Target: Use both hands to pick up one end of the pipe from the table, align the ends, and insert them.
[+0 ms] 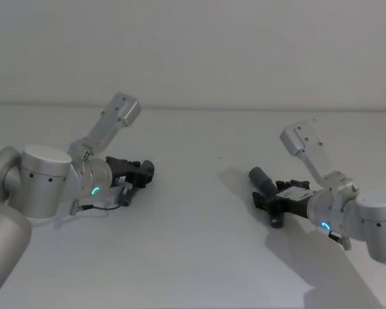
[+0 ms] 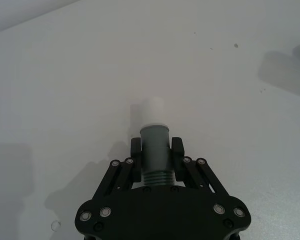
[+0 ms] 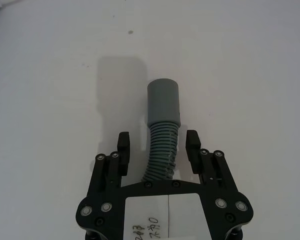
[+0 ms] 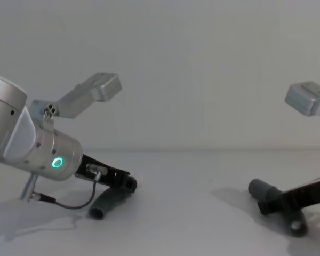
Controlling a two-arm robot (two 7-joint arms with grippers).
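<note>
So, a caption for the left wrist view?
Black angular left gripper clamps a grey ribbed hose piece, its whitish tip above the matte white table.

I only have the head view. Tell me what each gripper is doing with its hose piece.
Observer: The left gripper is shut on the white-tipped hose, fingers clamping its grey cuff.
Operator: Report the right one.
Observer: The right gripper is open; its fingers straddle the ribbed hose with gaps on both sides.
Operator: Tell me which way that hose's sleeve points.
Observer: The wide sleeve points straight ahead of the right gripper, away from its palm.
</note>
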